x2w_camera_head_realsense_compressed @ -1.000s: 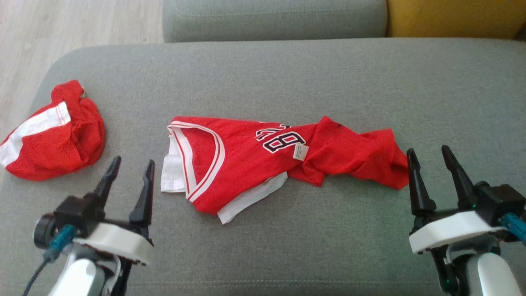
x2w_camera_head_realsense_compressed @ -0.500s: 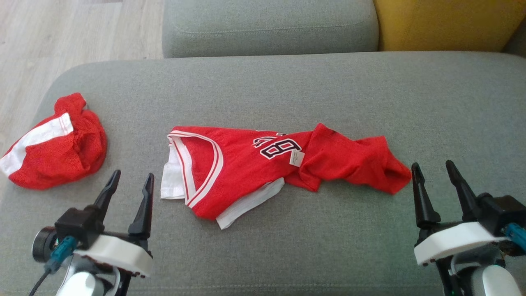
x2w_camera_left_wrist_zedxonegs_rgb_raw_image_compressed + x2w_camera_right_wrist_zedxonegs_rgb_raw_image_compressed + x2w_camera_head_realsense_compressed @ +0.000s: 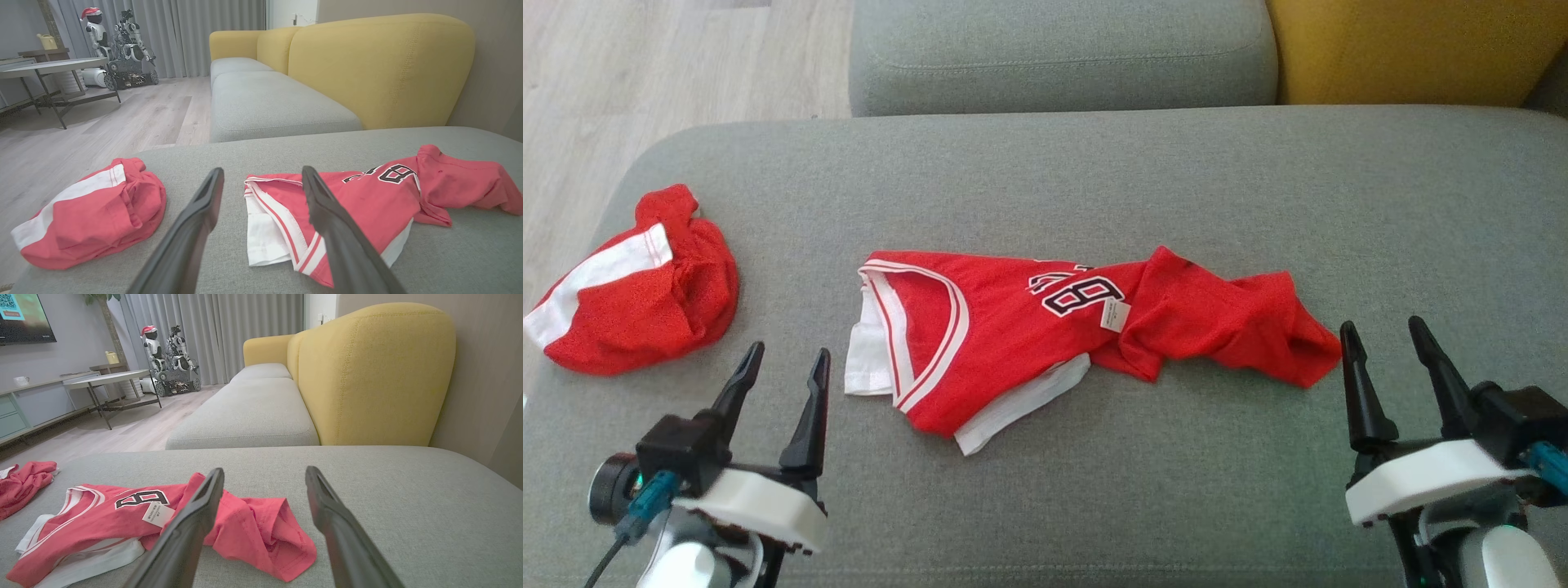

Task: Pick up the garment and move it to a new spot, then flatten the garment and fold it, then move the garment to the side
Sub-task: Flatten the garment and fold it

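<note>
The task looks barely begun: the red jersey [image 3: 1013, 327] lies rumpled and twisted mid-way along the grey sofa seat [image 3: 1094, 180], neither flattened nor folded, so lifting, spreading, folding and setting aside all seem left. The left hand [image 3: 789, 351] and right hand [image 3: 1382, 323] both stand open and empty, one near each end of it. Two garments in all, counting a bunched red-and-white garment [image 3: 637, 306] at the seat's left edge, and two hands.

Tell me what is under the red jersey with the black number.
A white fabric layer sticks out from under the red jersey at its collar end and lower edge. The rest underneath is covered.
</note>
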{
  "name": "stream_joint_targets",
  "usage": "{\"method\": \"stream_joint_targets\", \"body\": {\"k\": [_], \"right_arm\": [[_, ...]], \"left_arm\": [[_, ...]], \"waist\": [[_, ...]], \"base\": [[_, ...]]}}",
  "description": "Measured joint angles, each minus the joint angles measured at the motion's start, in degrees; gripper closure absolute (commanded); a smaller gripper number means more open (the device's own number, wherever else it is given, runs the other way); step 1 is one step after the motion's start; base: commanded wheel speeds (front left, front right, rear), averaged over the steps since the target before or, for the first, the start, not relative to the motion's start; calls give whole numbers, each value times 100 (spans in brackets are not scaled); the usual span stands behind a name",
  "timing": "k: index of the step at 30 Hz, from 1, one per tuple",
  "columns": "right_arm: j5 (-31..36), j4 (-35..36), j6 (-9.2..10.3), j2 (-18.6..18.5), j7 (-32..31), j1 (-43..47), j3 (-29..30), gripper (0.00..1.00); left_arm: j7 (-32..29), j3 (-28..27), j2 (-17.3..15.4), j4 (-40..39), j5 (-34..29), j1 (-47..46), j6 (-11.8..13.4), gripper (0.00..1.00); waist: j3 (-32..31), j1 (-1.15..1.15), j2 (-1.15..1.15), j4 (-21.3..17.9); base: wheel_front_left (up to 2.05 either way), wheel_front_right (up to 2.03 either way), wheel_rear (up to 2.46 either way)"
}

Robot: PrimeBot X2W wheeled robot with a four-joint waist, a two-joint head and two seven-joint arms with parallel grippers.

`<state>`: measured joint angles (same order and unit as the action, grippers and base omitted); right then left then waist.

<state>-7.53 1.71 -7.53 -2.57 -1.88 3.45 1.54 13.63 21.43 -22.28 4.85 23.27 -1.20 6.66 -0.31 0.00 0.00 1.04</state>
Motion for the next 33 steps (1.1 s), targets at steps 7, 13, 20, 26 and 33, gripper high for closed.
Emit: {"method": "stream_joint_targets", "body": {"k": [7, 13, 20, 26, 33], "right_arm": [[0, -1, 0, 0, 0, 0, 2, 0], [0, -1, 0, 0, 0, 0, 7, 0], [0, 27, 0, 0, 0, -1, 35, 0], [0, 135, 0, 1, -15, -80, 9, 0], [1, 132, 0, 0, -5, -349, -109, 0]], "left_arm": [[1, 12, -10, 20, 0, -1, 23, 0], [1, 32, -11, 29, 0, -4, 23, 0], [2, 87, 4, 87, 60, -66, -26, 0], [-269, 541, 215, 412, 137, -770, -544, 0], [-790, 947, 517, 1424, 475, -1557, -1149, 0]], "waist": [[10, 0, 0, -6], [22, 0, 0, 1], [117, 0, 0, 25], [414, 0, 0, 23], [871, 0, 0, -122]], "base": [[0, 0, 0], [0, 0, 0], [0, 0, 0], [0, 0, 0], [0, 0, 0]]}}
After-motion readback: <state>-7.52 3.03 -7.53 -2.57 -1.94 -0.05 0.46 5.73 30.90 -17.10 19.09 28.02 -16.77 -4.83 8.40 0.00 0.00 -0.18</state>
